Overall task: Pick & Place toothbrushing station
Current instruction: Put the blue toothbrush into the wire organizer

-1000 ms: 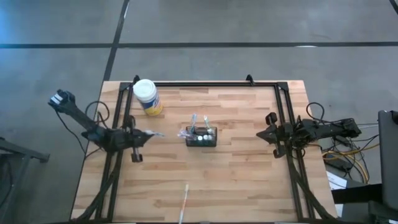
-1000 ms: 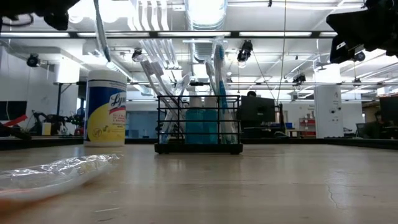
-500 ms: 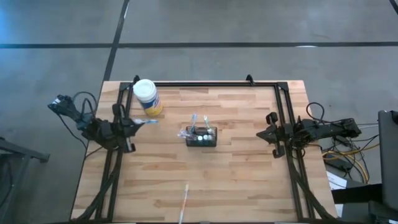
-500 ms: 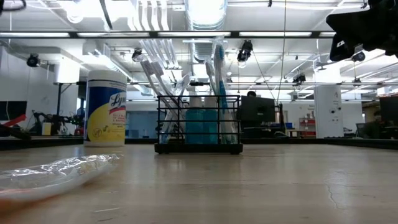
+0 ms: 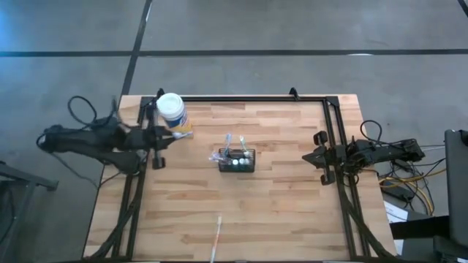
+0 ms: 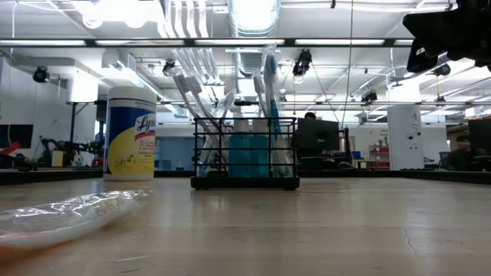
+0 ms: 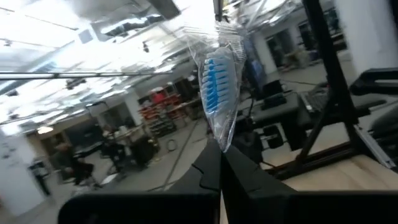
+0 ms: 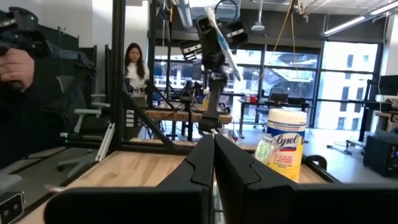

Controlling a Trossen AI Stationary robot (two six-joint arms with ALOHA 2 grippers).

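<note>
1. My left end effector (image 7: 219, 163) is clamped tight on a toothbrush in clear wrap (image 7: 219, 84), blue bristles showing through the plastic, held up off the table.
2. From above, that left end effector (image 5: 162, 136) sits at the table's left edge, just beside the yellow wipes canister (image 5: 172, 113), the wrapped brush tip reaching toward its base.
3. My right end effector (image 8: 213, 155) is fully closed, fingers pressed together, gripping nothing; it waits at the right edge of the table (image 5: 319, 157).
4. Out to the middle of the table: the toothbrushing station (image 5: 237, 159), a small black mesh box, stands upright, well apart from both end effectors.
5. In the low view the station (image 6: 245, 152) holds several toothbrushes standing on end, white handles leaning left, a blue one rising straight up, plus blue shapes low inside the mesh.
6. The canister (image 6: 130, 133) stands to the station's left, apart from it.
7. Another wrapped toothbrush (image 5: 217, 236) lies flat near the table's front edge.
8. The wooden plank table (image 5: 285, 212) sits inside a black frame on a grey floor.
9. Beyond it: a bright workshop with ceiling strip lights, benches, monitors, and a person (image 8: 133, 68) standing at the back.
</note>
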